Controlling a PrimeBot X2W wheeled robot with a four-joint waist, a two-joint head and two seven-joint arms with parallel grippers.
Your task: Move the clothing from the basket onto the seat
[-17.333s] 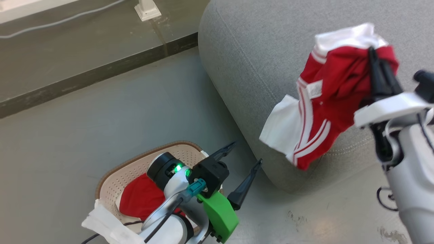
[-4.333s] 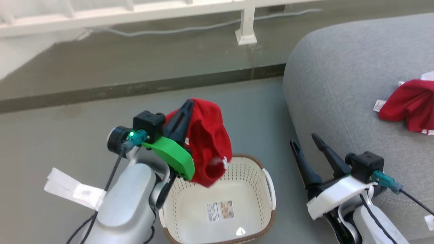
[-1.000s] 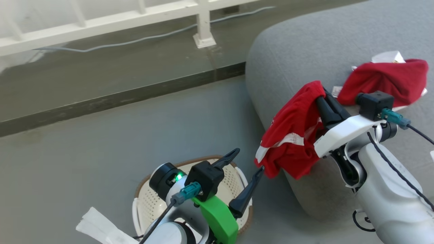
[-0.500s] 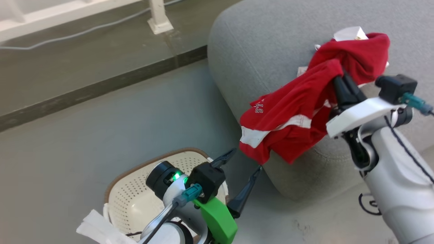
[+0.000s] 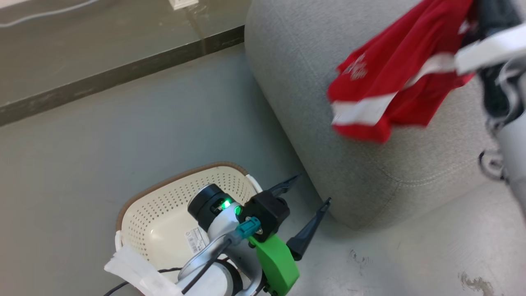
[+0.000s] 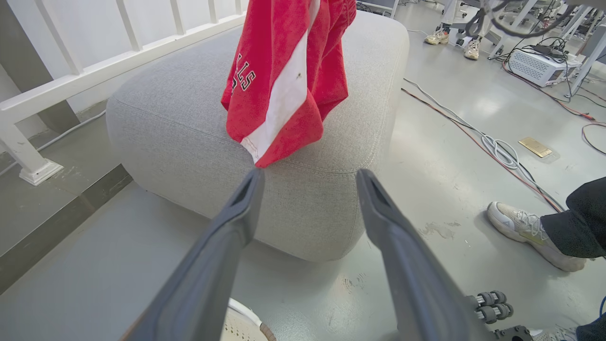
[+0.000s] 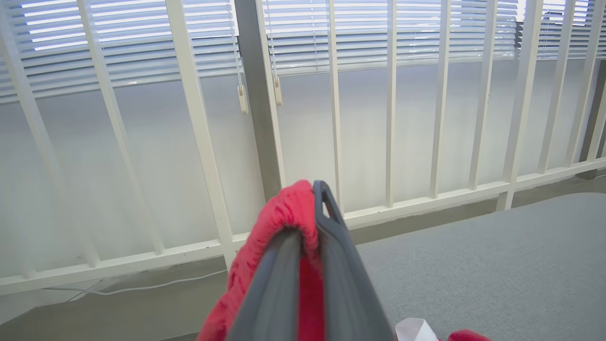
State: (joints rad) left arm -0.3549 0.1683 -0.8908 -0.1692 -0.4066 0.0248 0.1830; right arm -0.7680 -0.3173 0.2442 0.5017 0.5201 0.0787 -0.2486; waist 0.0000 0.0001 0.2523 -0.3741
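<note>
Left pincer (image 5: 313, 189) is hovering beside the basket (image 5: 164, 183), fingers wide apart, gripping nothing. What's showing of the basket is looking empty. Right pincer (image 7: 307, 213) is clamping together on the red clothing (image 5: 386, 82), which is dangling above the seat (image 5: 296, 61), lower hem hanging near the front edge. Risk: releasing here. The cloth is sitting close to the rim, so it could be sliding off onto the floor (image 5: 123, 123). Needs carrying further in.

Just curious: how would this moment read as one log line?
right gripper: shut on red garment | over seat | left gripper: open by basket
</note>
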